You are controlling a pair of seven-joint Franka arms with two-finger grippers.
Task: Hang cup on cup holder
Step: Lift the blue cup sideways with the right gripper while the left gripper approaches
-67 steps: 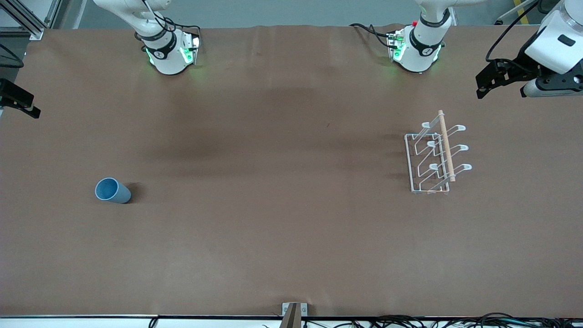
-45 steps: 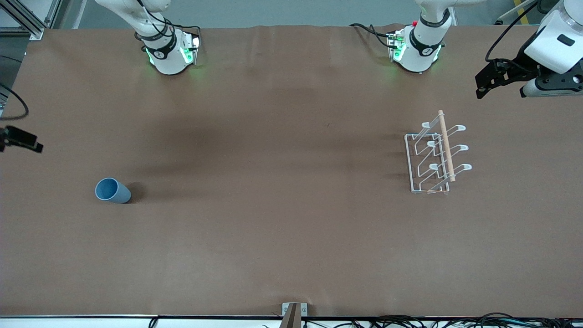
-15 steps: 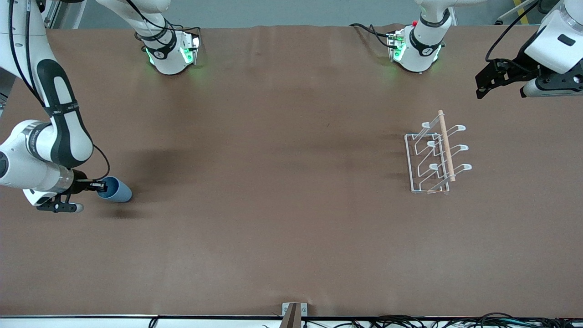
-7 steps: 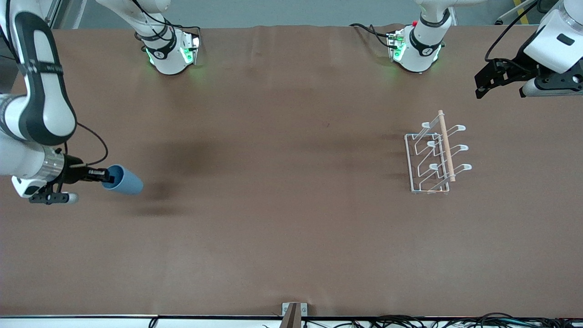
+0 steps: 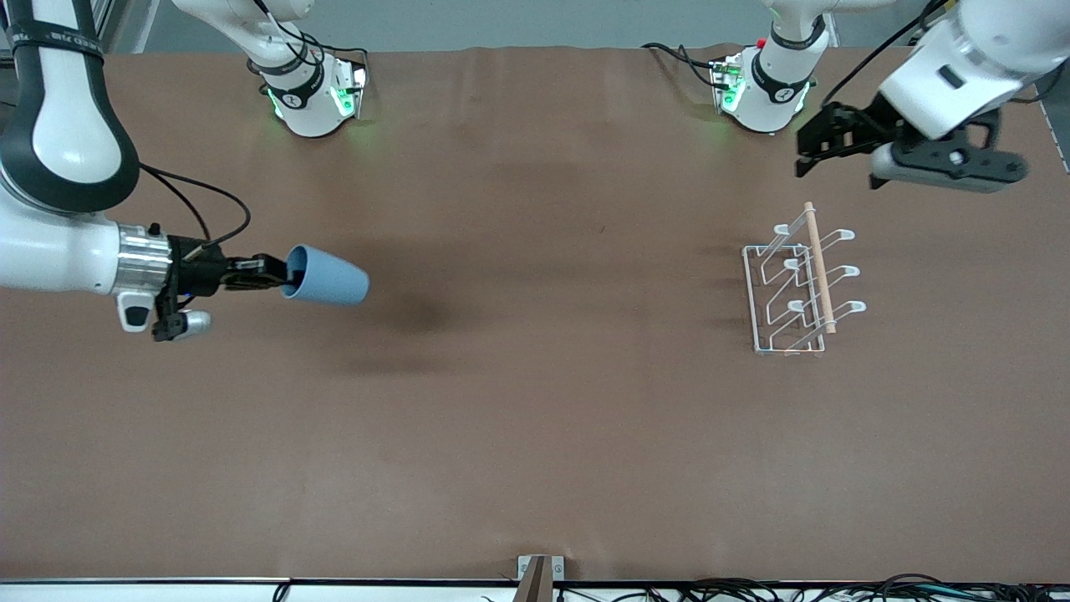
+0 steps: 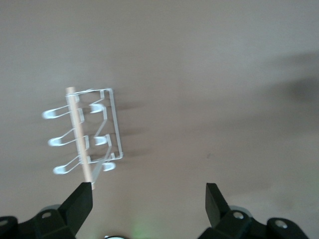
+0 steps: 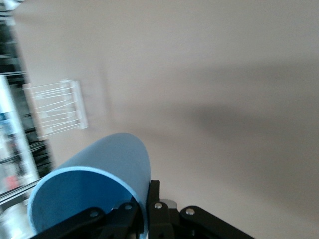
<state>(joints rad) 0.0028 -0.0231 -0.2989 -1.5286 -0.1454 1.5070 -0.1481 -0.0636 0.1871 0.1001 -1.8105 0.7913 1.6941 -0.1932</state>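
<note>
My right gripper (image 5: 280,274) grasps the cup (image 5: 326,275) by its rim, above the counter (image 5: 535,418). My left gripper (image 5: 804,155) hangs released near the cup holder (image 5: 798,284).

Bare table (image 5: 552,276) around cup holder (image 5: 790,288)

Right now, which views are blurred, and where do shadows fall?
Front view: sharp; a soft shadow lies on the table below the cup held by the right gripper. Left wrist view: the cup holder smears from motion. Right wrist view: generally soft, background streaked.
</note>
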